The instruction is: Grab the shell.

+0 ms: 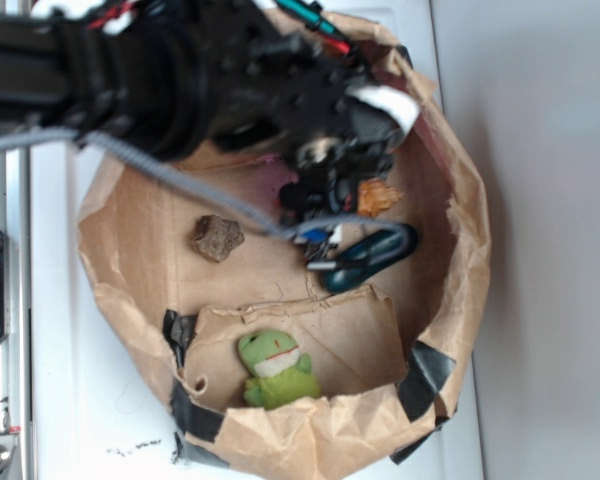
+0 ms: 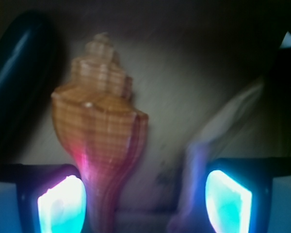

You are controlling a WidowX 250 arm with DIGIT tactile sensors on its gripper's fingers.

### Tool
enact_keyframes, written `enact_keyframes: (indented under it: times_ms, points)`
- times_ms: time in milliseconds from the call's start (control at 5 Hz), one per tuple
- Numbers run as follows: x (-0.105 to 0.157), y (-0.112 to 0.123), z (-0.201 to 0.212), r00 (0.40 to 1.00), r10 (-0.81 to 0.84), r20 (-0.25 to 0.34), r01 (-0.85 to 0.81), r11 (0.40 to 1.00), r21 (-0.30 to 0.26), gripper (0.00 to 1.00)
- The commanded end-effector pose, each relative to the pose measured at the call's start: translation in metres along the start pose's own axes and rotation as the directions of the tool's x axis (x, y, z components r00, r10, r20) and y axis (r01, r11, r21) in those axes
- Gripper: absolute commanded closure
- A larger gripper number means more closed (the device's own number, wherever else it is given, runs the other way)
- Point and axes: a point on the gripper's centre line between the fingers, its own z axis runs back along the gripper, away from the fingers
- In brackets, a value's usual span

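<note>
The shell (image 2: 101, 131) is orange-brown, ribbed and spiral, with its spire pointing away and its narrow tail running down between my fingers. In the wrist view my gripper (image 2: 144, 201) is open; the shell's tail lies right beside the left glowing pad (image 2: 62, 206), and a wide gap separates it from the right pad (image 2: 229, 201). In the exterior view the gripper (image 1: 325, 195) hangs low in the paper bowl, and only an orange bit of the shell (image 1: 378, 197) shows to its right.
A dark teal oblong capsule (image 1: 372, 257) lies just below the gripper; it is also at the left of the wrist view (image 2: 19, 77). A brown rock (image 1: 217, 238) and a green frog toy (image 1: 277, 368) sit inside the taped brown paper bowl (image 1: 460, 230).
</note>
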Motion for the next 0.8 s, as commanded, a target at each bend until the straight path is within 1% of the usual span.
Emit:
enact_keyframes:
  times_ms: [0, 200, 400, 600]
  points:
    - [0.021, -0.004, 0.019, 0.994, 0.033, 0.101, -0.028, 0.998, -0.047, 0.0]
    - [0.026, -0.008, 0.025, 0.995, 0.049, 0.087, -0.043, 0.997, -0.066, 0.0]
    - [0.021, -0.015, 0.034, 0.992, 0.029, 0.123, -0.018, 0.996, -0.089, 0.0]
    - [0.018, -0.019, 0.042, 0.984, -0.011, 0.18, 0.037, 0.99, -0.138, 0.0]
